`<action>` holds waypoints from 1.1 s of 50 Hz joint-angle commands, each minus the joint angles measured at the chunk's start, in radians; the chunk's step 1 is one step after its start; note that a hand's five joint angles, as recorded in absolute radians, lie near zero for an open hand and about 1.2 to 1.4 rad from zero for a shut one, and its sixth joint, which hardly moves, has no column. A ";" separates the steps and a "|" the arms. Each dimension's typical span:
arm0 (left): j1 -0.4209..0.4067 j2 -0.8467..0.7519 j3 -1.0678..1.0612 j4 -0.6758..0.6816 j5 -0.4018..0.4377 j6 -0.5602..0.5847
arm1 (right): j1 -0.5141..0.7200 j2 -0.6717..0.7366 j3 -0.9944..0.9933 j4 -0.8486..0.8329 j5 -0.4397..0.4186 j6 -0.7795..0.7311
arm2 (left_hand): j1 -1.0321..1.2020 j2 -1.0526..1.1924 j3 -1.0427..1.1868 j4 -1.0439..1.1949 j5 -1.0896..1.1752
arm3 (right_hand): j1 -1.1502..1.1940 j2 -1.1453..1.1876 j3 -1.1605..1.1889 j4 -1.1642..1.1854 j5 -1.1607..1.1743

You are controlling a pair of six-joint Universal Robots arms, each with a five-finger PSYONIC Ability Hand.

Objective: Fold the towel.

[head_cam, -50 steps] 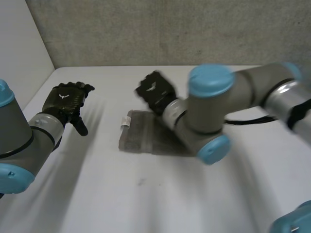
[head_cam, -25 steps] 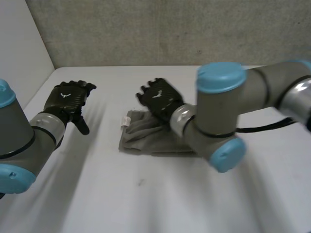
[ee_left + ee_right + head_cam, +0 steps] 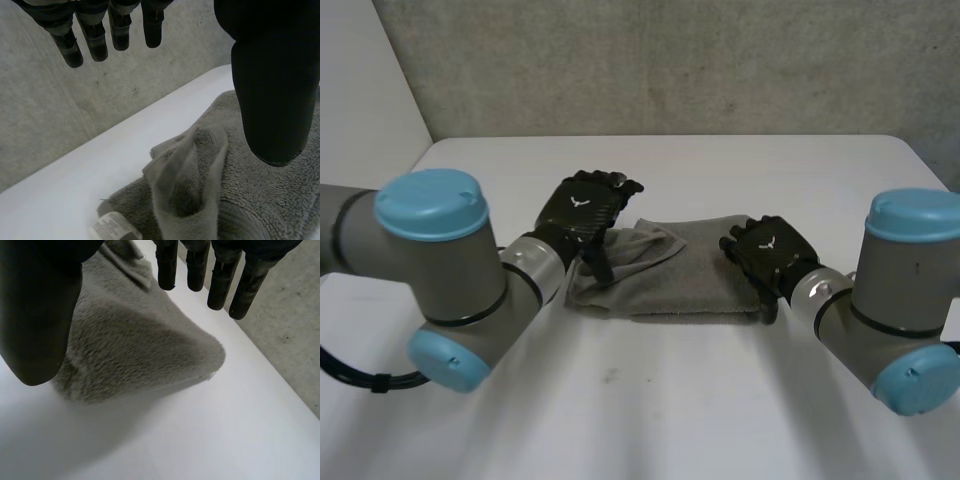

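Observation:
A grey towel lies folded in a thick band across the middle of the white table. My left hand hovers open over its left end, where the top layer is rumpled into a ridge; a white label sticks out at that end. In the left wrist view the fingers are straight and the thumb hangs above the cloth, pinching nothing. My right hand is at the towel's right end, open, with its thumb and fingers spread above a rounded corner of the towel.
A grey wall runs along the table's far edge. Both forearms reach inward from the sides, with bare white tabletop in front of the towel and behind it.
My right hand has swung from the towel's left part to its right end and opened. My left hand has come in from the table's left side to the towel's left end, now rumpled.

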 commanded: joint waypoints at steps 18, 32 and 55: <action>0.022 -0.287 0.246 -0.041 -0.086 -0.049 | -0.006 0.066 0.069 -0.123 -0.042 0.003 | 0.072 0.081 0.077 0.079 0.041 | 0.450 0.429 0.435 0.419 0.445; 0.059 -0.249 0.194 -0.054 -0.344 -0.049 | -0.006 0.098 0.053 -0.187 -0.007 -0.013 | 0.075 0.084 0.080 0.082 0.044 | 0.884 0.864 0.870 0.854 0.879; -0.028 0.090 -0.128 -0.053 -0.331 -0.054 | -0.068 -0.124 0.091 -0.066 0.007 -0.398 | 0.019 0.028 0.025 0.026 -0.012 | 1.165 1.144 1.151 1.135 1.160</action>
